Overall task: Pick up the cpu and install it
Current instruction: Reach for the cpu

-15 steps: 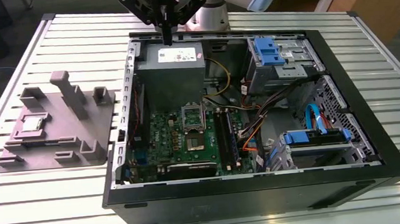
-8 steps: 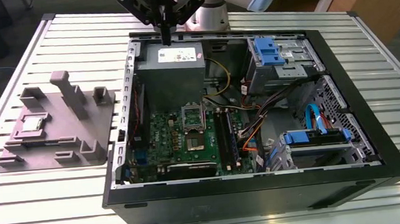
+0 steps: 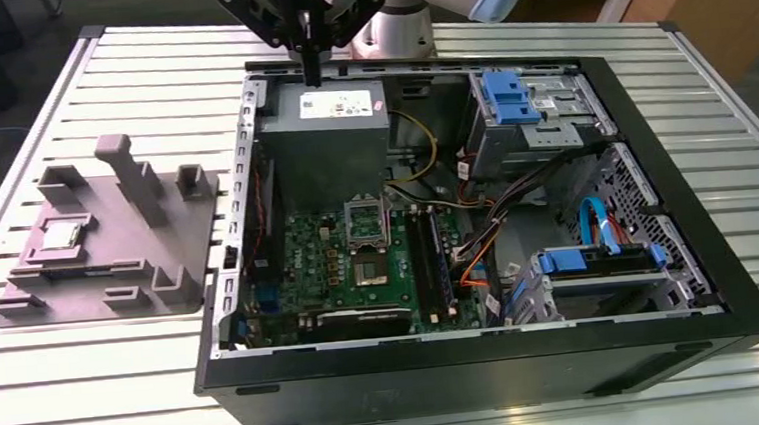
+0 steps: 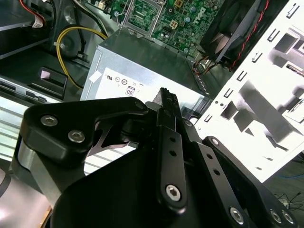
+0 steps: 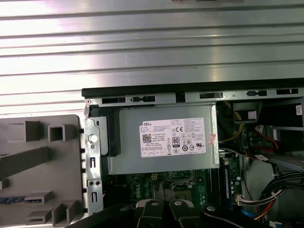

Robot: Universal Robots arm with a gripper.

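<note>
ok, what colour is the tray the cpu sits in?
The tray is dull mauve-grey, clearest in the exterior view; the cpu on it is silvery.

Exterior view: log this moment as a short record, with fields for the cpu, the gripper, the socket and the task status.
cpu: lies flat on the grey fixture tray, at the exterior view's left, outside the computer case
gripper: shut, holding nothing, above the power supply box by the case's far wall
socket: on the green motherboard, inside the case, nearer the camera than the power supply box
status: cpu not yet picked up; the gripper is well apart from it
</note>
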